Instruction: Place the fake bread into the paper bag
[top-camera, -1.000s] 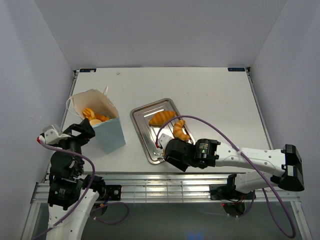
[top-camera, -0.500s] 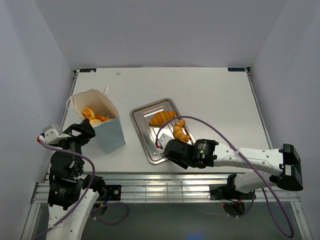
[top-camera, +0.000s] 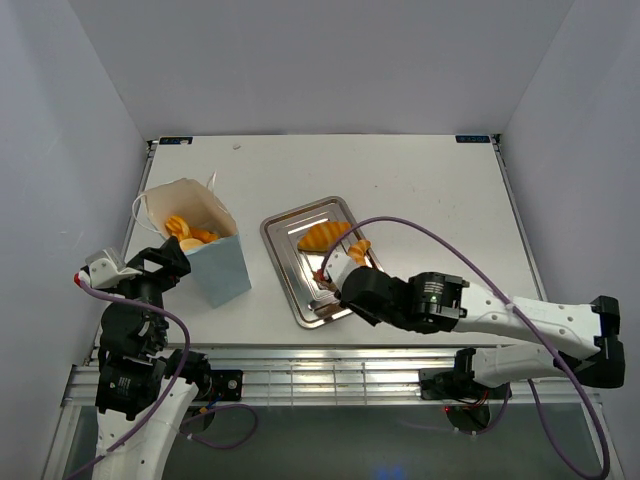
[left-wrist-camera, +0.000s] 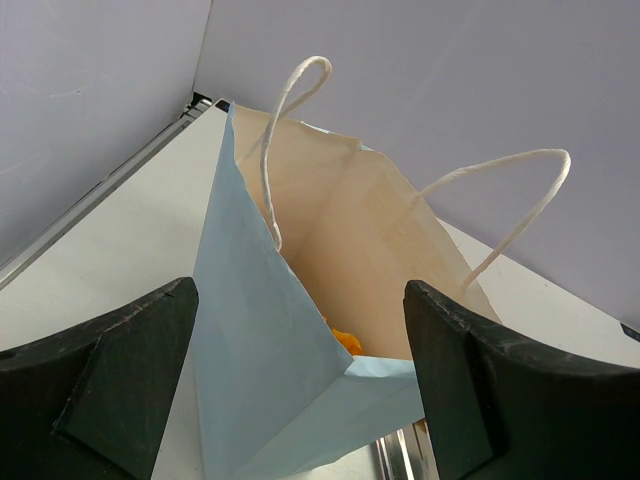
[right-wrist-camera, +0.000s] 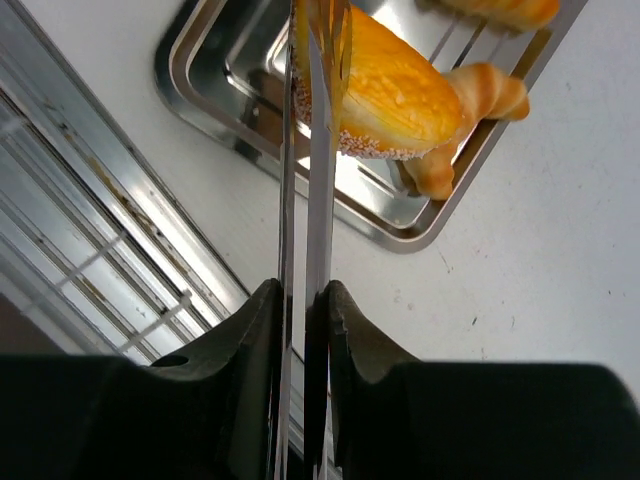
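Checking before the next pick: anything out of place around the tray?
Yes: a golden toy croissant rests on the right rim of the silver metal tray, not flat inside it. Nothing else stands out.

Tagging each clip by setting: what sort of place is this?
Most likely a lab robot test cell, not a real bakery or kitchen: plain pale walls box in a white table, a bare metal frame runs along its near edge, and the bread on the tray looks like glossy toy food.
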